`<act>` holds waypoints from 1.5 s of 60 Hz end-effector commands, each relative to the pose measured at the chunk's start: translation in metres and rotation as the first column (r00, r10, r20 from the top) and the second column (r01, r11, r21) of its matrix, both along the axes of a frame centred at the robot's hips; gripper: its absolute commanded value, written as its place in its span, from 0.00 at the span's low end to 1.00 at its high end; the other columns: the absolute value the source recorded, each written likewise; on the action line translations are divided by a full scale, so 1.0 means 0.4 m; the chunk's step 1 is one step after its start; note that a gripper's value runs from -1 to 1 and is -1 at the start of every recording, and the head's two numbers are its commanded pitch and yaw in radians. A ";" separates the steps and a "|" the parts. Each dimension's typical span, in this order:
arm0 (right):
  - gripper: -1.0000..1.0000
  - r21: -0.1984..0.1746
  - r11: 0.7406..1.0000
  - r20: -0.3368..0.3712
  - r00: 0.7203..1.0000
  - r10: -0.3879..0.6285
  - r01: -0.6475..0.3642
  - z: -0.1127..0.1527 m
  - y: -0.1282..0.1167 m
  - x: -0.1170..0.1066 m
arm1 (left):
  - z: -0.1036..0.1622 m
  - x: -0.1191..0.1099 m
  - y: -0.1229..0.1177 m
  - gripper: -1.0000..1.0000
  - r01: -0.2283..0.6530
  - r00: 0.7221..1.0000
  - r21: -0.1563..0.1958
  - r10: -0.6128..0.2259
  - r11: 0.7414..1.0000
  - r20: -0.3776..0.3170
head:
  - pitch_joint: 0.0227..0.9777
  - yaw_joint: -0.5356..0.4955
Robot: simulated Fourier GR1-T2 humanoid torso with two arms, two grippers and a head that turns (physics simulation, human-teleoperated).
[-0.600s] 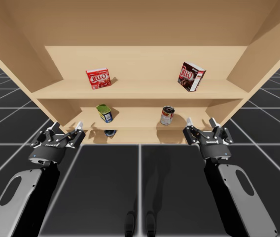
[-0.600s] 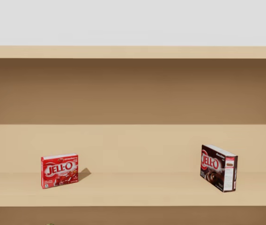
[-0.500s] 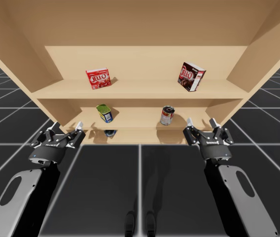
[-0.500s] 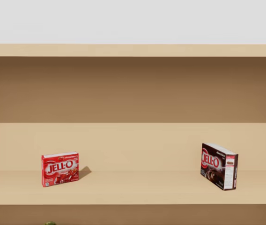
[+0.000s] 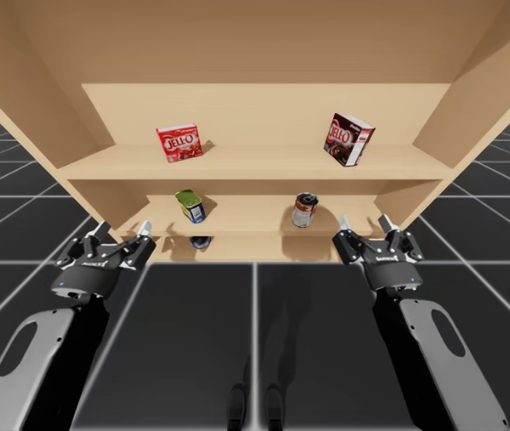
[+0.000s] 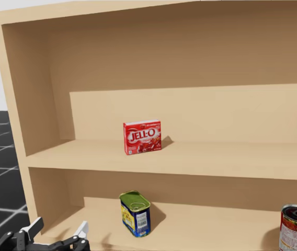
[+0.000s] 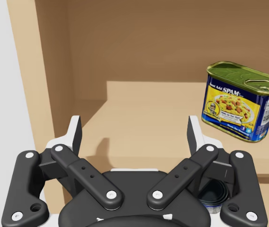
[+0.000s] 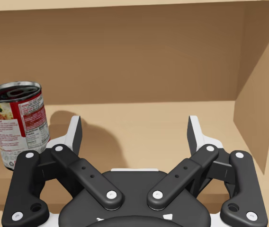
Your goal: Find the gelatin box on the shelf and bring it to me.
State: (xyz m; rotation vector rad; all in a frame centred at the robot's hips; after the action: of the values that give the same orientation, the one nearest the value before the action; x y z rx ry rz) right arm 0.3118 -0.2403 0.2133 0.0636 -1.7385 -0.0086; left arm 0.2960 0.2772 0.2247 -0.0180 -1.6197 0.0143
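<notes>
Small red rectangular gelatin box (image 5: 180, 143) upright on upper board of tan wooden shelf (image 5: 264, 163) (left part). My left end effector (image 5: 122, 233) and right end effector (image 5: 364, 223) both wide, holding nothing.

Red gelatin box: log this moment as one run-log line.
red gelatin box: upper shelf, untouched | left gripper: open, empty | right gripper: open, empty
</notes>
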 end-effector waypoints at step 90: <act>0.00 0.021 1.000 0.001 1.000 -0.006 0.006 0.006 -0.013 0.007 | 0.399 0.162 -0.220 0.00 0.373 0.928 0.016 -0.373 0.928 0.009 | 0.27 0.78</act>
State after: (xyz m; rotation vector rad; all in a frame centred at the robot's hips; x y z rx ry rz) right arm 0.3145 -0.2447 0.2155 0.0736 -1.7392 -0.0279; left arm 0.3399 0.1937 0.3876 -0.3083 -1.6619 -0.2656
